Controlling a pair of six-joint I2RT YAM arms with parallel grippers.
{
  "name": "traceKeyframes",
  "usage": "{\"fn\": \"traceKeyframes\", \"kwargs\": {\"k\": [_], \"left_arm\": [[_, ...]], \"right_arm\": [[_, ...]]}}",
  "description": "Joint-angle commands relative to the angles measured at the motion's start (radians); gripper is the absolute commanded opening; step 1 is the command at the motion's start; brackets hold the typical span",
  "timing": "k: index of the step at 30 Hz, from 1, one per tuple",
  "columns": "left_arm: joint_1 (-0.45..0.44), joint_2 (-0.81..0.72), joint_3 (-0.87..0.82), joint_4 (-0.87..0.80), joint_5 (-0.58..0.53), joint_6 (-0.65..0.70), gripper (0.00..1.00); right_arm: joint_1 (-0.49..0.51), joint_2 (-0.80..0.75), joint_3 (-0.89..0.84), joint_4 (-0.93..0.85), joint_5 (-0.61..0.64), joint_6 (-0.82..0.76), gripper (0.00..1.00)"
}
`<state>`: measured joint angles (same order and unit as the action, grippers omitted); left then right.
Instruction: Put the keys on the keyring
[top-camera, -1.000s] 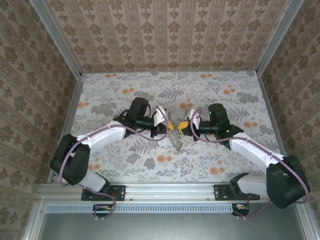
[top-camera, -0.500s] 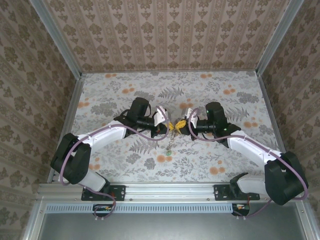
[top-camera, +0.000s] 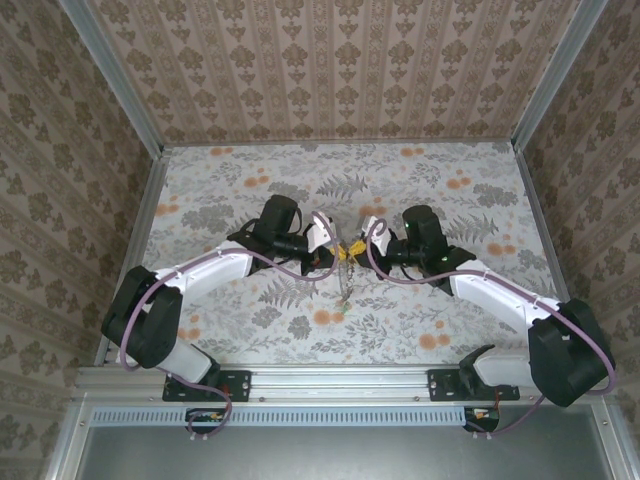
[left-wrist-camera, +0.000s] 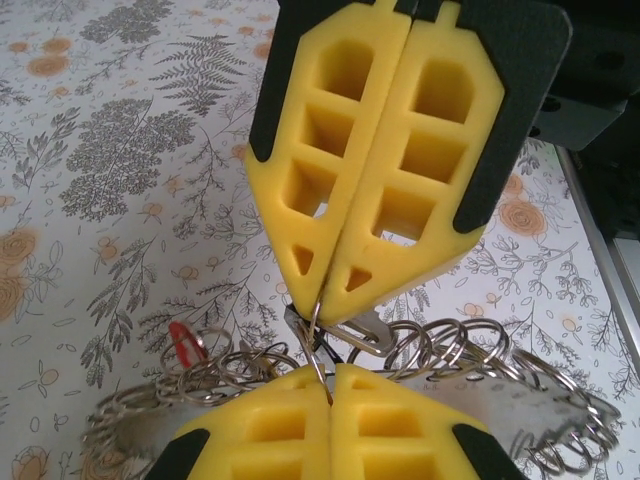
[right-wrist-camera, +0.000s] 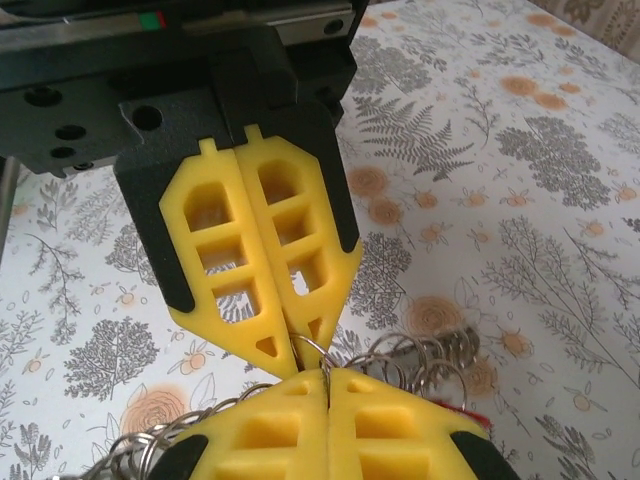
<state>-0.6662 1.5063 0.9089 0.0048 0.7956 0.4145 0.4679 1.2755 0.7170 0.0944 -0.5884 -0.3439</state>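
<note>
- Looks like a robotics lab test cell, not a home.
- Shown by aluminium framing (top-camera: 340, 385) and wallpapered panel walls (top-camera: 330, 60) boxing in a floral-print tabletop (top-camera: 430, 170).

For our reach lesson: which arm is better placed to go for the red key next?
Probably left: left pincer and right pincer both pinch one wire loop, but the red key lies exposed beside the left.

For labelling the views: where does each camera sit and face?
Top external: above, behind the bases, looking down at the table; left arm and right arm show.
Left wrist: faces the right gripper; own left gripper below.
Right wrist: faces the left gripper; own gripper below.
Shared: both wrist views show the keyring pinched by both grippers.
</note>
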Motion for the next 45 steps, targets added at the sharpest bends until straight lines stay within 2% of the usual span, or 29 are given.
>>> {"fn": "traceKeyframes", "kwargs": {"k": [1,8,16,19,25,27,31,34,41,45], "left_arm": [[-0.01,-0.003,0.03,0.026,0.071,0.013,0.0],[-0.01,0.001,0.021,0.042,0.073,0.013,0.0],[-0.01,0.013,0.002,0.06,0.068,0.012,0.0],[-0.01,0.019,-0.007,0.074,0.065,0.008,0.0],[-0.01,0.023,-0.012,0.095,0.06,0.0,0.0],[-0.01,0.024,-0.012,0.095,0.059,0.0,0.0],[-0.009,0.024,-0.012,0.094,0.063,0.0,0.0],[-0.01,0.022,-0.013,0.093,0.069,0.001,0.0],[-0.01,0.026,-0.008,0.093,0.096,0.003,0.0],[-0.01,0.028,-0.002,0.088,0.1,0.003,0.0]], "right_arm": [[-0.003,0.01,0.025,-0.026,0.104,0.019,0.0],[-0.011,0.027,0.032,-0.035,0.119,0.071,0.0],[-0.03,0.051,0.048,-0.053,0.075,0.119,0.01],[-0.035,0.061,0.053,-0.074,0.081,0.119,0.11],[-0.045,0.061,0.043,-0.101,0.109,0.097,0.16],[-0.051,0.054,0.04,-0.101,0.125,0.099,0.22],[-0.06,0.014,0.02,-0.094,0.128,0.097,0.27],[-0.07,-0.032,0.001,-0.101,0.131,0.065,0.33],[-0.078,-0.089,0.014,-0.176,-0.046,-0.136,0.34],[-0.077,-0.048,0.07,-0.226,-0.058,-0.178,0.34]]}}
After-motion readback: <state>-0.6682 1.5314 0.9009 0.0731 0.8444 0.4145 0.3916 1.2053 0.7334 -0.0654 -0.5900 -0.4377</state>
